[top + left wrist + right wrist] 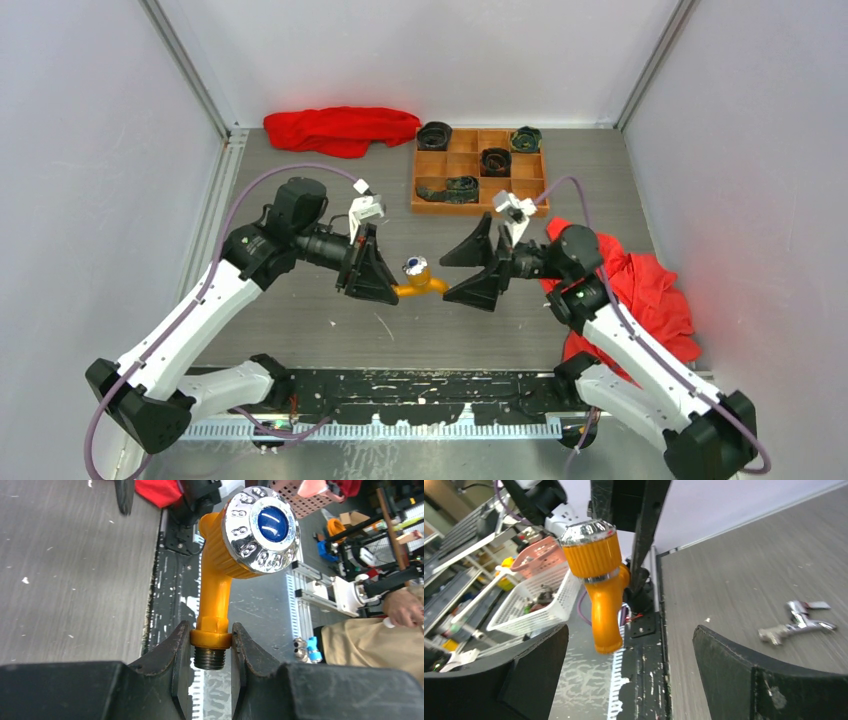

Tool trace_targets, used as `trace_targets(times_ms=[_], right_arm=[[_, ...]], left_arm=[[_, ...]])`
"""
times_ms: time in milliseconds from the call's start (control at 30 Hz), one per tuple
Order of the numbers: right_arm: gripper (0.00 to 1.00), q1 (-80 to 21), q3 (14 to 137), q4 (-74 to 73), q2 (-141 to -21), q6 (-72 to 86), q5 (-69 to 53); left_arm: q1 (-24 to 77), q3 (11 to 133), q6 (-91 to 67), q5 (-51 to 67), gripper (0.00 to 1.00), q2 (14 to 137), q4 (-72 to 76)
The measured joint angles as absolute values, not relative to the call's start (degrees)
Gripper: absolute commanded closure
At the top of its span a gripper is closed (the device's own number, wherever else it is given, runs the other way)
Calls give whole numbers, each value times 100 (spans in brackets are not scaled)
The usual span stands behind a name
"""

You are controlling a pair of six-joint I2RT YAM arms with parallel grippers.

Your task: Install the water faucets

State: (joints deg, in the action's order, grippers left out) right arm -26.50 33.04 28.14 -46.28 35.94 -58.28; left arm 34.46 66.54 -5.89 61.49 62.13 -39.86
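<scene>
Black rail (420, 385) runs along the near edge of the table (300, 330), with both arm bases bolted to it. Just beyond it, above the middle of the table, the left claw (211, 628) is pinching the orange faucet (215, 592) by the narrow collar next to its thread. The thread pokes back between the fingers, and the chrome cap with a blue centre points upward. The right claw (629, 630) faces it from the right, spread wide and gripping nothing, with the bent spout hanging between its fingers but touching neither. The silver faucet (799, 620) lies on its side on the table, apart from both claws.

Likely risks, as a judgement: the hold is small and sits at one end, so a nudge from the right claw could make the faucet swivel or slip out. If the left claw lets go before the right one has a firm hold, the faucet would drop. The round spout may also slide between flat fingers.

Further back, a second red cloth (650, 290) lies by the right edge. Near the far edge sit a wooden tray (478, 165) of dark rolled items (495, 160) and a red cloth (340, 128).
</scene>
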Motion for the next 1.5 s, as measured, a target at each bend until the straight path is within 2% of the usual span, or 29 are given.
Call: trace_targets(times_ms=[200,400,500,533,633,667,733,800,867,933,967,1000,1033,1067,1133,1200,1300,1500], right_arm=[[3,-3454,3865,2738,-5424,3374,-5760],[29,-3922,4007,2661,-5752,3214,-5489],[51,-4058,4101,2604,-5848,3159,-5371],[54,-4091,4128,2602,-5861,3144,-5358],[55,-4191,4241,2582,-5909,3155,-5312],[54,-4219,4281,2569,-5935,3153,-5306],[43,-4274,4329,2554,-5996,3155,-5297],[43,-4307,4381,2443,-6040,3122,-5282],[55,-4320,4436,2283,-6051,3020,-5253],[77,-4335,4515,2102,-6051,2877,-5258],[82,-4340,4558,2034,-6051,2845,-5256],[82,-4348,4587,1981,-6051,2753,-5238],[79,-4353,4615,1940,-6051,2683,-5271],[69,-4366,4646,1890,-6053,2637,-5288],[59,-4379,4707,1782,-6073,2576,-5312],[55,-4379,4751,1691,-6095,2519,-5330],[42,-4381,4840,1391,-6112,2351,-5367],[40,-4381,4963,843,-6104,1957,-5360]], left_arm=[[3437,6654,-854,6379,100,6213,-3920],[3437,6654,-888,6425,100,6213,-3929],[3437,6654,-886,6416,100,6213,-3935],[3435,6654,-884,6390,100,6217,-3957],[3398,6654,-886,6355,100,6250,-3970],[3400,6654,-884,6355,100,6261,-3970],[3400,6654,-880,6361,100,6289,-3975],[3400,6654,-860,6366,100,6320,-3986],[3400,6654,-851,6368,100,6344,-4018],[3398,6654,-847,6357,100,6357,-4038],[3393,6654,-843,6348,100,6366,-4051],[3389,6654,-858,6379,100,6368,-4071],[3389,6654,-860,6405,100,6368,-4075],[3389,6657,-858,6427,100,6368,-4082],[3385,6659,-849,6434,100,6370,-4091],[3367,6659,-834,6431,100,6377,-4101],[3345,6661,-788,6434,100,6392,-4119],[3312,6661,-703,6438,100,6407,-4154]])
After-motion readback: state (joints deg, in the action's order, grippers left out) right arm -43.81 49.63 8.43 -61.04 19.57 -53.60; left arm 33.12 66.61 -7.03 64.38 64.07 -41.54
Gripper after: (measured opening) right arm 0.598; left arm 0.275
